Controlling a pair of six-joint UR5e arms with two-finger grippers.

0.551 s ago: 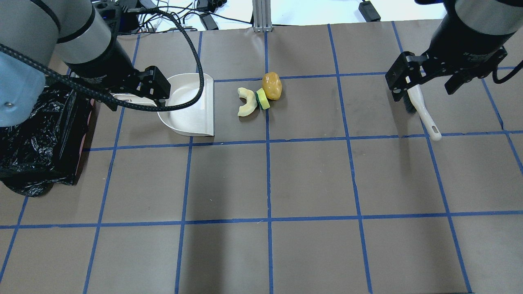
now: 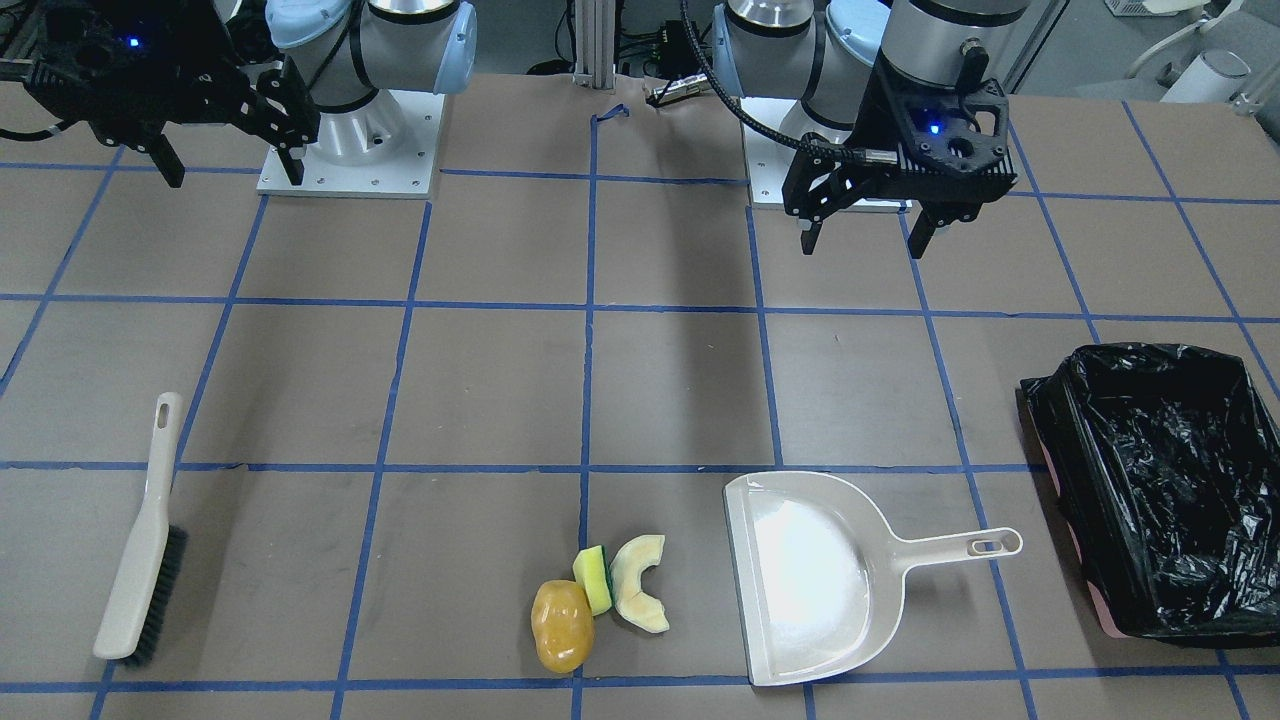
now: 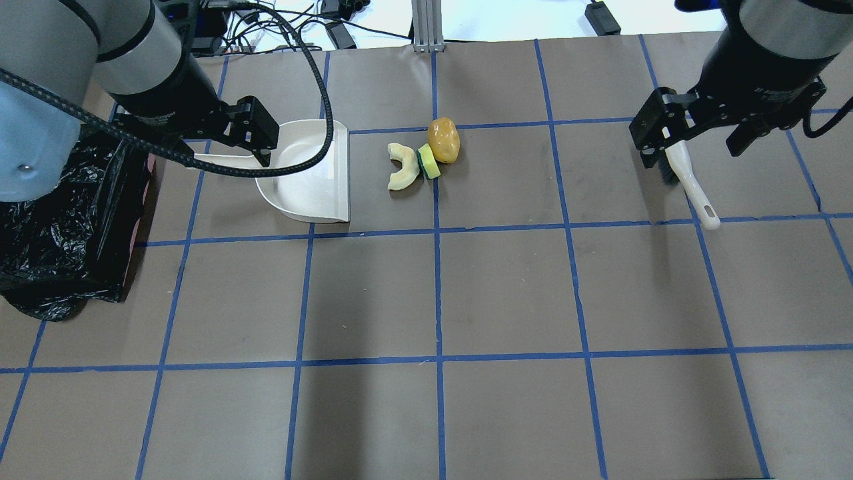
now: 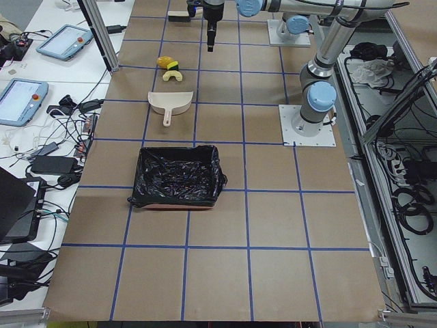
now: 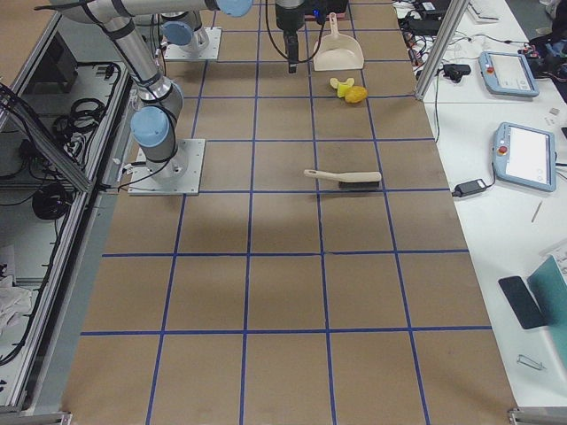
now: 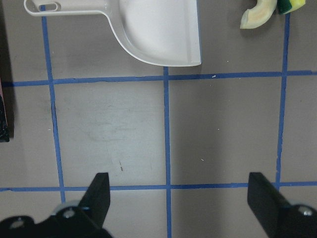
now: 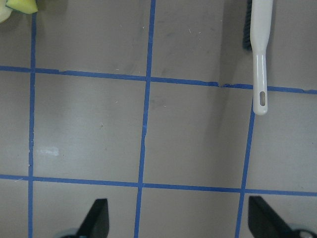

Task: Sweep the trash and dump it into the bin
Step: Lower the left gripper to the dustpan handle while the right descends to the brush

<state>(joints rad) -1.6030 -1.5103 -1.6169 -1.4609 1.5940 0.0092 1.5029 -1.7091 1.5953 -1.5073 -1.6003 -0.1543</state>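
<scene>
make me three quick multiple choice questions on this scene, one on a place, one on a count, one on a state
1. Where does the dustpan lie?
A) between the trash pieces and the bin
B) inside the bin
C) on top of the brush

2. How many trash pieces are there?
A) two
B) three
C) five

3. What state is the left end effector in?
A) shut on the dustpan's handle
B) open and holding nothing
C) shut on the brush

Answers:
1. A, since the front-facing view shows the dustpan flat on the paper, with the trash on one side and the bin on the other.
2. B, since a potato, a pale slice and a yellow-green wedge sit together.
3. B, since its fingers stand wide apart in the air with nothing between them.
</scene>
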